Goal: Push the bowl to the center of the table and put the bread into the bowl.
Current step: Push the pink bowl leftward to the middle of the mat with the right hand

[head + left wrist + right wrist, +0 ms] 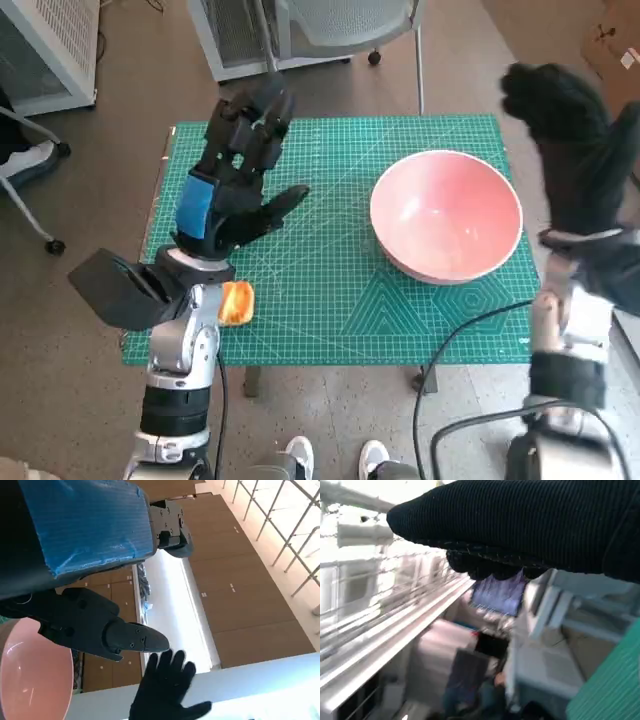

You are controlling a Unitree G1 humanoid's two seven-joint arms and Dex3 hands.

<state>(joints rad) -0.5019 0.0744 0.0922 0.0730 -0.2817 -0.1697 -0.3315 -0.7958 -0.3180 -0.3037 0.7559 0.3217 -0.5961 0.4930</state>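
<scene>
Left hand (235, 170) raised over the mat's (330, 290) left side, fingers spread, grasping nothing. Bread (236, 303) at the near left edge (half hidden by the wrist). Bowl (446, 214) right of centre. Right hand (560, 120) lifted beyond it, fingers apart, empty.

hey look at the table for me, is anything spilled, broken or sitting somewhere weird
Nothing looks spilled or broken. The pink bowl stands upright but off toward the right side of the green mat, not at its center. The bread lies near the mat's front left edge, partly hidden by the left forearm. Both hands are raised and hold nothing.
</scene>
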